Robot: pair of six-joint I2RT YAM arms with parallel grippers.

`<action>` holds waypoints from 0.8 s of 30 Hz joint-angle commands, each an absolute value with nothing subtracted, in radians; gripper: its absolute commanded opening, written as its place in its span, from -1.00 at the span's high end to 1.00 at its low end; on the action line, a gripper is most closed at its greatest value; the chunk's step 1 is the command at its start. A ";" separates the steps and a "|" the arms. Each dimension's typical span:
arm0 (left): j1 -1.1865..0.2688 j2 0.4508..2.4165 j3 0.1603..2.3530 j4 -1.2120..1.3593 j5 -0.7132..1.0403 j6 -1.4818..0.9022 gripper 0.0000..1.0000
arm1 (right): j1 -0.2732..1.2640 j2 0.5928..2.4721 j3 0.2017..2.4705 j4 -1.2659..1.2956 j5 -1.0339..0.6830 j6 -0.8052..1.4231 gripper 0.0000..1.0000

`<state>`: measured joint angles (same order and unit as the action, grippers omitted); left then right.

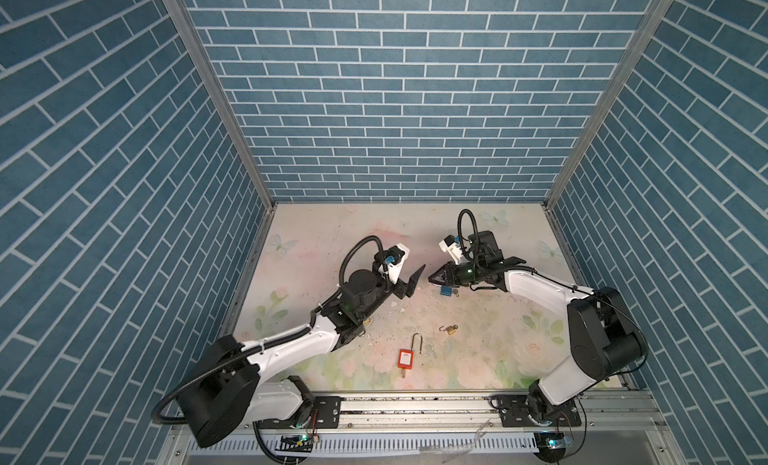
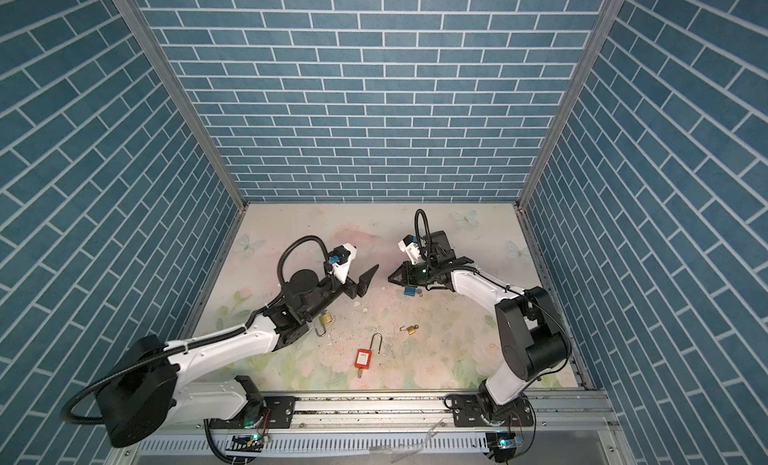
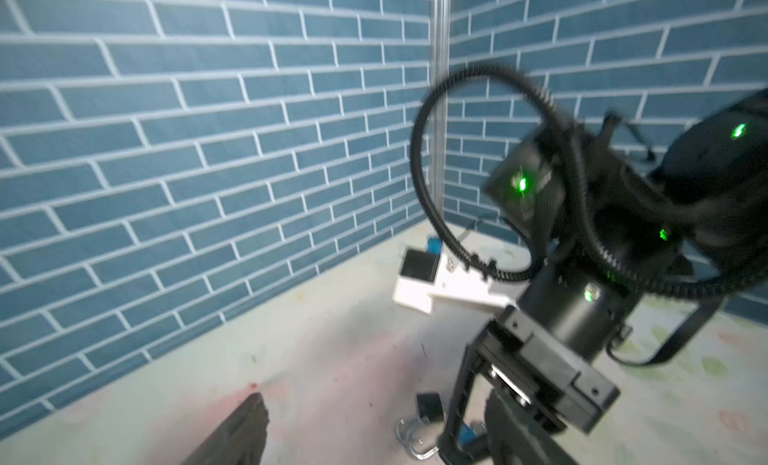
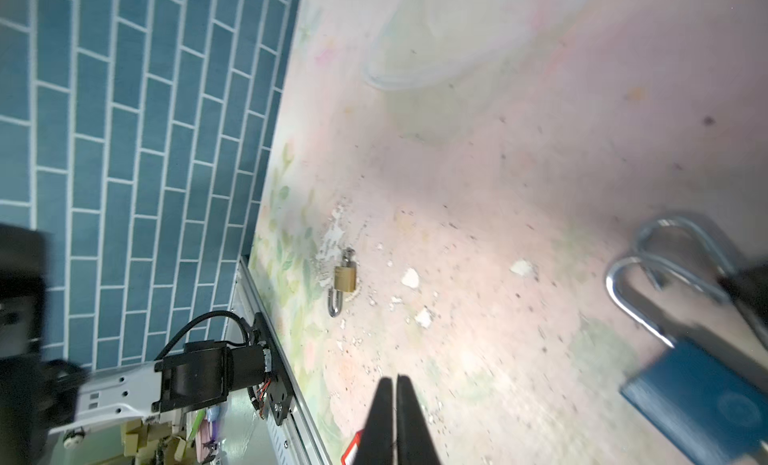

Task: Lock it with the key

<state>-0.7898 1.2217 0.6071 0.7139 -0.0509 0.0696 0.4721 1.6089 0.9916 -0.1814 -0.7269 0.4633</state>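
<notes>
A blue padlock with a silver shackle lies on the floral table, just under my right gripper. The right wrist view shows that gripper shut to a hairline gap with nothing in it, the blue padlock off to one side. A black padlock lies at the shackle. My left gripper hangs wide open and empty, facing the right gripper a short way apart. In the left wrist view both of its fingers show, blurred. Whether the shackle is latched I cannot tell.
A red padlock with a raised shackle and a key in its base lies near the front. A small brass padlock lies right of it. Another brass padlock sits by the left arm. White chips litter the table. Blue brick walls enclose three sides.
</notes>
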 commanded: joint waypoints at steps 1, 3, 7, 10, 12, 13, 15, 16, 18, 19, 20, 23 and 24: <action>-0.789 1.157 0.594 0.684 -0.147 0.085 -0.75 | 0.455 1.564 1.008 -0.333 -0.596 0.421 0.45; -0.787 1.106 0.577 0.675 -0.170 0.082 -0.76 | 0.453 1.567 1.002 -0.367 -0.524 0.409 0.25; -0.781 1.042 0.572 0.623 -0.220 0.027 -0.75 | 0.453 1.610 1.011 -0.397 -0.476 0.369 -0.12; -0.776 1.029 0.580 0.571 -0.277 -0.064 -0.75 | 0.454 1.652 1.040 -0.399 -0.430 0.328 -0.26; -0.769 1.033 0.584 0.535 -0.286 -0.114 -0.75 | 0.457 1.676 1.060 -0.397 -0.375 0.305 -0.40; -0.768 1.036 0.587 0.517 -0.291 -0.133 -0.75 | 0.458 1.688 1.069 -0.396 -0.358 0.296 -0.44; -0.767 1.041 0.596 0.471 -0.294 -0.169 -0.75 | 0.457 1.716 1.090 -0.397 -0.325 0.277 -0.48; -0.767 1.043 0.599 0.451 -0.290 -0.180 -0.75 | 0.457 1.727 1.098 -0.399 -0.314 0.273 -0.49; -0.767 1.048 0.604 0.414 -0.278 -0.203 -0.76 | 0.457 1.752 1.111 -0.393 -0.296 0.263 -0.49; -0.766 1.048 0.606 0.398 -0.276 -0.215 -0.76 | 0.457 1.765 1.116 -0.392 -0.292 0.261 -0.49; -0.768 1.052 0.604 0.385 -0.276 -0.234 -0.75 | 0.457 1.781 1.120 -0.390 -0.290 0.259 -0.49; -0.765 1.061 0.602 0.354 -0.268 -0.280 -0.75 | 0.460 1.822 1.136 -0.382 -0.291 0.258 -0.49; -0.765 1.063 0.599 0.348 -0.263 -0.293 -0.75 | 0.464 1.833 1.141 -0.378 -0.294 0.258 -0.49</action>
<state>-0.7708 1.0561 0.5842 0.4000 -0.2668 -0.2127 0.4572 1.7973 1.1172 -0.3721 -0.3222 0.3050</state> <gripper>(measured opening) 0.877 0.746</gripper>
